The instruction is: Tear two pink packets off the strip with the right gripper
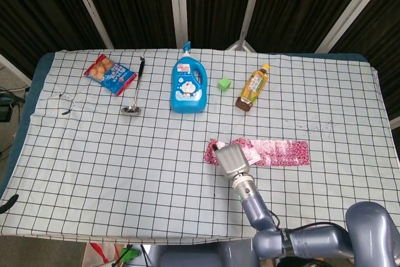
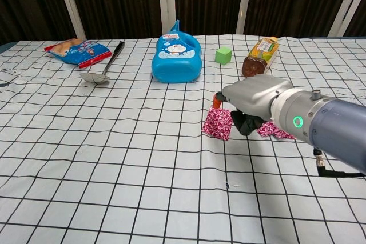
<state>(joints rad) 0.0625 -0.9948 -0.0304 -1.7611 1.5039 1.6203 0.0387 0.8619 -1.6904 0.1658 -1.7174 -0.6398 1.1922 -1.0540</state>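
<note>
One hand in view: my right hand (image 2: 254, 104) | state: fingers curled onto a piece torn off the left end of the pink packet strip (image 1: 275, 152), gripping it | strip position: flat on the checked tablecloth (image 1: 112, 148), the gripped piece lifted, near the tea bottle (image 1: 252, 87) | left hand: not visible.

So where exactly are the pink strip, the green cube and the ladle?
pink strip (image 1: 284, 152), head view, on the middle of its flat part right of the hand.
green cube (image 2: 223, 55), chest view, on its front face.
ladle (image 1: 131, 110), head view, on its bowl.
</note>
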